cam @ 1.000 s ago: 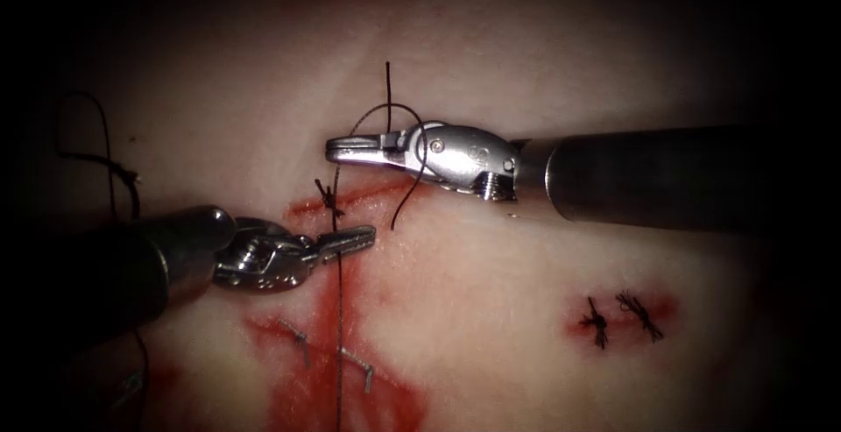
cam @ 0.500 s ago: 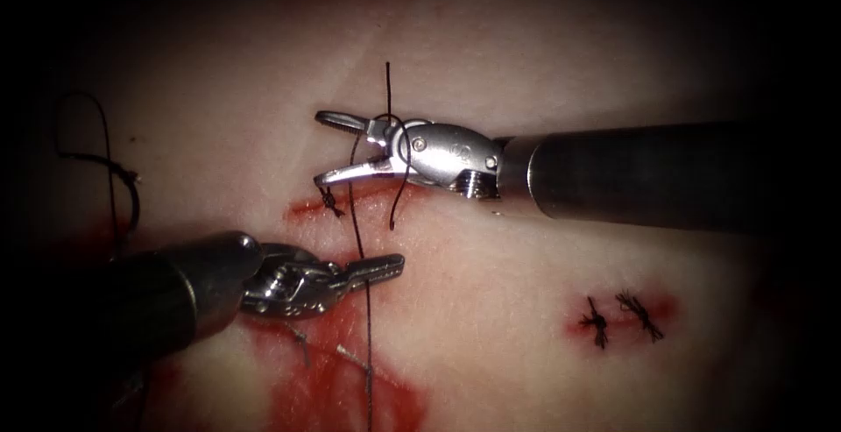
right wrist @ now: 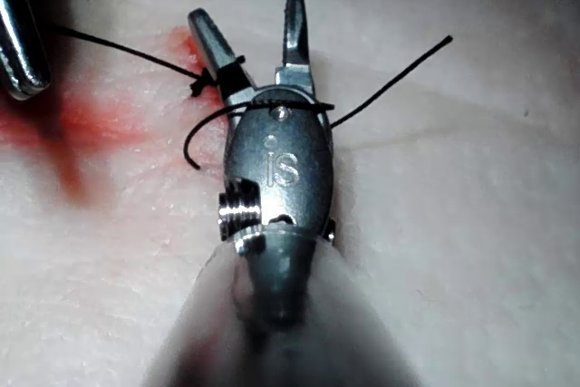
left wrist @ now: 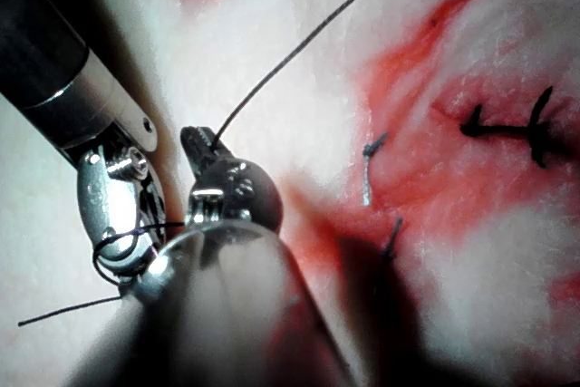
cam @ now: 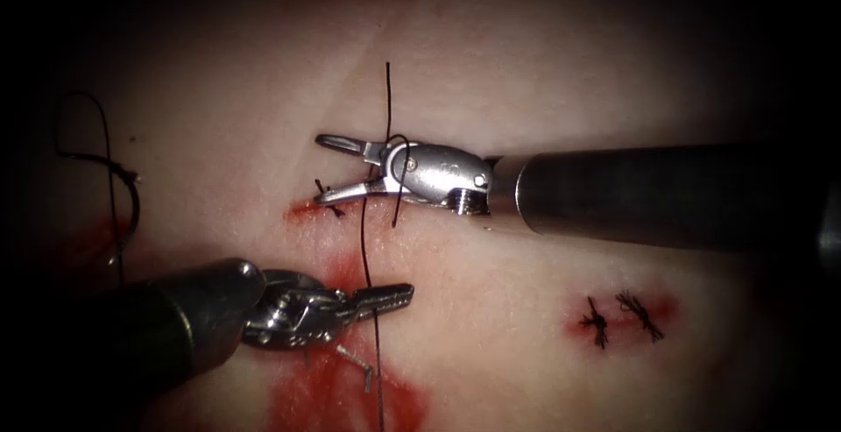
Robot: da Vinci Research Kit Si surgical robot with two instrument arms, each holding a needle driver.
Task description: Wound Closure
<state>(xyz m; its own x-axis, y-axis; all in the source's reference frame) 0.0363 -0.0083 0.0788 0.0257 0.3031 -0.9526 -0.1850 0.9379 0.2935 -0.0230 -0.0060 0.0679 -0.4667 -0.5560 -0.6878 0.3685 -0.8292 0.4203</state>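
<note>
Looping a throw, by the look of it. Tissue [cam: 491,64] lies flat, cut [cam: 372,194] runs just under the R tool, red fluid [cam: 333,397] pooled below it.

R end effector [cam: 322,169] spread wide (was closed 1 s ago), holding nothing. The loop [cam: 399,147] sits round its body just behind the jaw hinge; R wrist view shows the same end effector [right wrist: 245,11] w/ the wrap [right wrist: 272,108] snug across it. One jaw is touching or just beside the knot [cam: 326,197] at the cut's left end, short tail stub there.

L end effector [cam: 399,293] clamped on the thread [cam: 365,239], below the cut. Has shifted right and down over the last sec, so the strand now runs near-straight up to the R tool. L wrist view: thread [left wrist: 299,47] leaves the closed tip [left wrist: 195,138].

Needle: can't tell for sure. Dim curve far left [cam: 131,208] on the slack thread may be it, lying on the tissue, well apart from both tools, not in either.

Doing it well, IMO:
- keep L tension light and steady; too slack and the wrap slides off fwd over the open jaws, too tight and it binds on the hinge
- R should take the tail stub only, not the knot or tissue
- keep R low, no wrist roll, so the wrap stays put
- mind the free end [cam: 388,90] sticking up, don't trap it
</note>
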